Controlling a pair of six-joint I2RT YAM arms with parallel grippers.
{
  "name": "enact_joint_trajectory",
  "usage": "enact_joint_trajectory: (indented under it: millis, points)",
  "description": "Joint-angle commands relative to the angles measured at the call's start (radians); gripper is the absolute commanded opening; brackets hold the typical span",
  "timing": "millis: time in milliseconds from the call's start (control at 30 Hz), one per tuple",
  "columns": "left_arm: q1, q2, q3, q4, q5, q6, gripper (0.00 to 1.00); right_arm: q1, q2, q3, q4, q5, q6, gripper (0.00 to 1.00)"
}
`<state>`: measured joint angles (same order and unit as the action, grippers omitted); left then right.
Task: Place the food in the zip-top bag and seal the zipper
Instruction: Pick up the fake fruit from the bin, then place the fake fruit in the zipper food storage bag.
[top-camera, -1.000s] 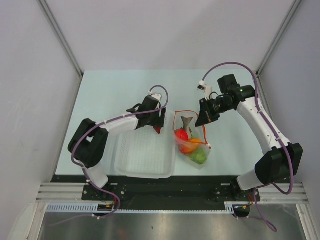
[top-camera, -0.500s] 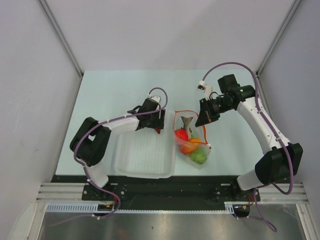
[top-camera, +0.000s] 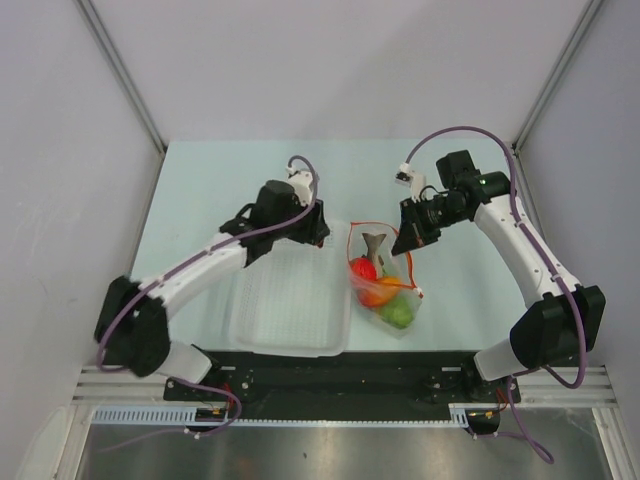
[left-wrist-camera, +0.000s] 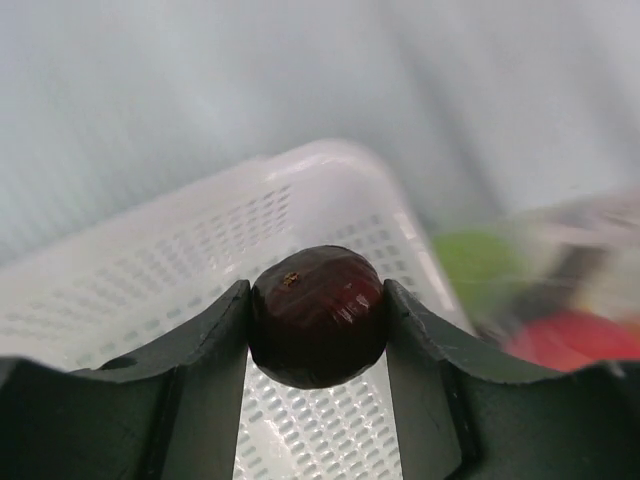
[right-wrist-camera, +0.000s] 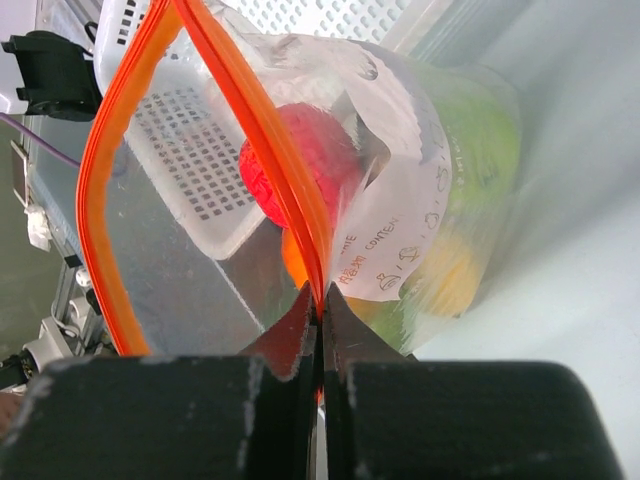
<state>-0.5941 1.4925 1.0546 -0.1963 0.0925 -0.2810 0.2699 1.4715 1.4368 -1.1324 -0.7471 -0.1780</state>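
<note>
Left fingers (left-wrist-camera: 205, 355): clamped on a dark red round fruit (left-wrist-camera: 318, 325), held above the far right corner of the white basket (top-camera: 285, 310).
Right fingers (right-wrist-camera: 292, 335): pressed together on the zipper (right-wrist-camera: 243, 120), pinching the orange-red strip.
Zip-top bag (right-wrist-camera: 400, 230): lay mouth open near the middle of the table (top-camera: 230, 170), just right of the basket.
Inside the bag: red fruit (top-camera: 362, 268), grey fish (top-camera: 376, 246), orange piece (top-camera: 378, 292), green ball (top-camera: 398, 314).
Basket: sat by the table's near edge, left of centre.
</note>
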Motion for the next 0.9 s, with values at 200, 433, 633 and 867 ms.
enact_joint_trajectory:
  millis: [200,433,633,867]
  points:
    - [-0.114,-0.298,0.159,0.003,0.504,0.434,0.36,0.02,-0.016,0.027,0.011,-0.006,-0.026,0.0]
    - [-0.277,-0.175,0.261,-0.124,0.471,0.609,0.36,0.037,0.003,0.077,0.006,0.014,-0.035,0.0]
    - [-0.334,-0.094,0.363,-0.247,0.431,0.701,0.94,0.043,0.006,0.1,0.002,0.026,-0.057,0.0]
    - [-0.345,-0.167,0.331,-0.322,0.585,0.91,1.0,0.054,0.047,0.146,0.01,0.035,-0.098,0.0]
